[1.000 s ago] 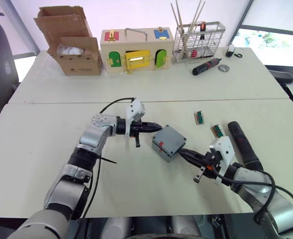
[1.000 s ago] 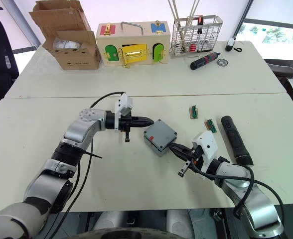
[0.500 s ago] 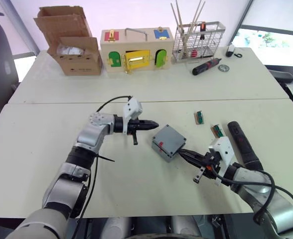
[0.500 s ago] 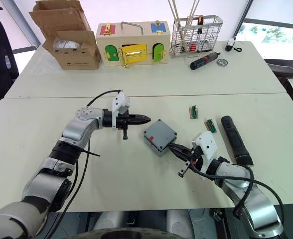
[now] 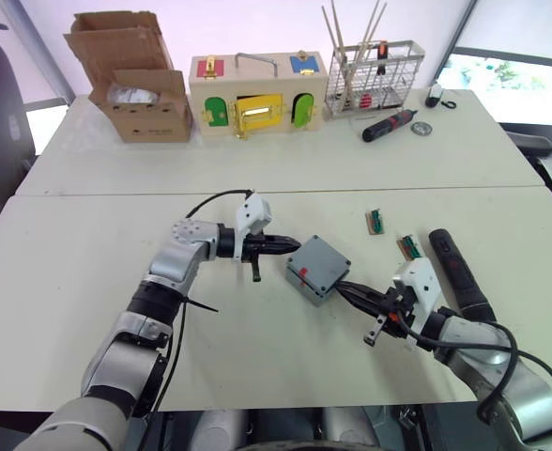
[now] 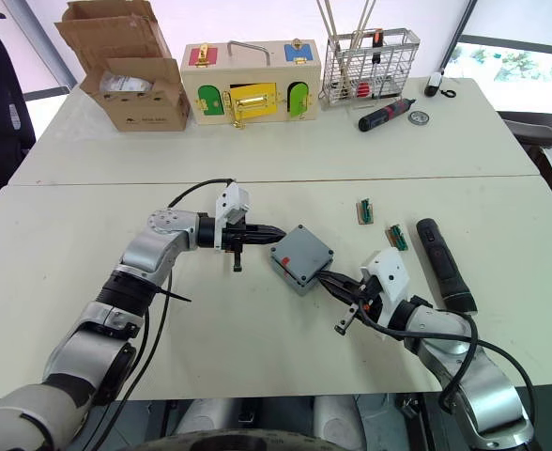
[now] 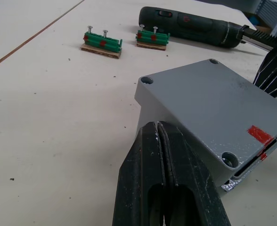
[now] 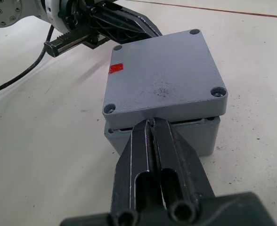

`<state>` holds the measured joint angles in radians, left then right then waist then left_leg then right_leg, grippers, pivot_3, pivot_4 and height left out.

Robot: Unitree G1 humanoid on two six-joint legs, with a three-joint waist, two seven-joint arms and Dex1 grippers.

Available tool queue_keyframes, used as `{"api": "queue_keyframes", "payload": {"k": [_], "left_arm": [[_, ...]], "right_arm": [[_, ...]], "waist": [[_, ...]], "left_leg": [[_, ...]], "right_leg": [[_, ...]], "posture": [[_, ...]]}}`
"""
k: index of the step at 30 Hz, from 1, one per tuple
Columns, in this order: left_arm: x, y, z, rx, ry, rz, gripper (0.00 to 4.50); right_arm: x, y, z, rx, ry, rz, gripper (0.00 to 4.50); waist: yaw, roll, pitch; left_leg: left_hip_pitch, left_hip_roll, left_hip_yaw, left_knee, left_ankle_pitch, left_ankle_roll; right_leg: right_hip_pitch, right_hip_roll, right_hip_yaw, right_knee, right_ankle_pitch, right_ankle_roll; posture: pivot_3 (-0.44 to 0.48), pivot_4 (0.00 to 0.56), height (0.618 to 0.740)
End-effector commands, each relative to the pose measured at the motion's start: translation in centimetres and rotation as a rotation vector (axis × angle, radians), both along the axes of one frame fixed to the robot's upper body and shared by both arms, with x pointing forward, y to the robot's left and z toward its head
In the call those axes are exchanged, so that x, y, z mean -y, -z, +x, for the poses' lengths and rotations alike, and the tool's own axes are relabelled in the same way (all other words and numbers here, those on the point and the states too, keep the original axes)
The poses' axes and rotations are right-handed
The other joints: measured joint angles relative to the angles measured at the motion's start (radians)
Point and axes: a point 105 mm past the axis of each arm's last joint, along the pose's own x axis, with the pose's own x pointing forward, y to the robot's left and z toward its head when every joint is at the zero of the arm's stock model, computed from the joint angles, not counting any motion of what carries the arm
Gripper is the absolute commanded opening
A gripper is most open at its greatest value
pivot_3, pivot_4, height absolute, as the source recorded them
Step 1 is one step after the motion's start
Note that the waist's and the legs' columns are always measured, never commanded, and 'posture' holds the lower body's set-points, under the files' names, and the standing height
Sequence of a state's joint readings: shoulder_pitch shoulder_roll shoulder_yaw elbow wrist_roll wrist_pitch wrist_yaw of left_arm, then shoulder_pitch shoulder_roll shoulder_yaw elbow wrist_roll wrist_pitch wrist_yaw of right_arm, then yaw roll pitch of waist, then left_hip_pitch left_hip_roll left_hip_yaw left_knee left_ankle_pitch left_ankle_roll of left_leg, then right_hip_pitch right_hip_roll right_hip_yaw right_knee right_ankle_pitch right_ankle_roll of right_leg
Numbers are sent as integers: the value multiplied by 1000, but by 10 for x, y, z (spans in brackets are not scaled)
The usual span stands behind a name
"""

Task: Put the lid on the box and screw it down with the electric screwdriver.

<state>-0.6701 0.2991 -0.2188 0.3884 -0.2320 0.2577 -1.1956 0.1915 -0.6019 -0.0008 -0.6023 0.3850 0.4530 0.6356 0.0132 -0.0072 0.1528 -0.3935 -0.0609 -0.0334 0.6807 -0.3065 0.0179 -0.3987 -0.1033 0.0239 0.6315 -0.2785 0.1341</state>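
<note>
The lid (image 8: 162, 77) sits slightly askew on the box (image 8: 202, 134) mid-table, pinched between two closed, empty pincers: the left pincer (image 7: 159, 136) pushes one edge, the right pincer (image 8: 152, 129) the opposite edge. Both look like stiff, slick painted metal, best nudged at the edges; the electric screwdriver (image 5: 456, 272) lies untouched near the right arm

One grey box (image 5: 316, 272) with one lid (image 8: 164, 77) on it is seen, and one electric screwdriver (image 5: 458, 274). Two green screw holders (image 7: 102, 42) are counted, each carrying two screws. Further back are found one smaller screwdriver (image 5: 390, 124), one cardboard box (image 5: 135, 78), one wooden latch box (image 5: 257, 93) and one wire basket (image 5: 375, 75); perhaps five sticks are held in it.
</note>
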Motion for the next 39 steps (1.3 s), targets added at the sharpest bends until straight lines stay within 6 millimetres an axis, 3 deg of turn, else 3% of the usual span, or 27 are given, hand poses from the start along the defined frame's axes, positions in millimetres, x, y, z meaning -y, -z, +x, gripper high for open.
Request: {"api": "queue_keyframes", "payload": {"k": [1, 22, 39], "left_arm": [[4, -16, -4, 31, 28, -47, 0], [3, -12, -14, 19, 60, -23, 0], [8, -9, -17, 33, 79, -14, 0]], "right_arm": [[-5, -6, -1, 29, -16, 16, 40], [-5, -9, -2, 34, -17, 18, 40], [-12, -27, -2, 72, -26, 62, 40]], "waist": [[0, 0, 0], [0, 0, 0], [0, 0, 0]], "left_leg": [[0, 0, 0, 0, 0, 0], [0, 0, 0, 0, 0, 0], [0, 0, 0, 0, 0, 0]], "right_leg": [[0, 0, 0, 0, 0, 0], [0, 0, 0, 0, 0, 0], [0, 0, 0, 0, 0, 0]], "posture": [[0, 150, 737], [0, 150, 737], [0, 150, 737]]}}
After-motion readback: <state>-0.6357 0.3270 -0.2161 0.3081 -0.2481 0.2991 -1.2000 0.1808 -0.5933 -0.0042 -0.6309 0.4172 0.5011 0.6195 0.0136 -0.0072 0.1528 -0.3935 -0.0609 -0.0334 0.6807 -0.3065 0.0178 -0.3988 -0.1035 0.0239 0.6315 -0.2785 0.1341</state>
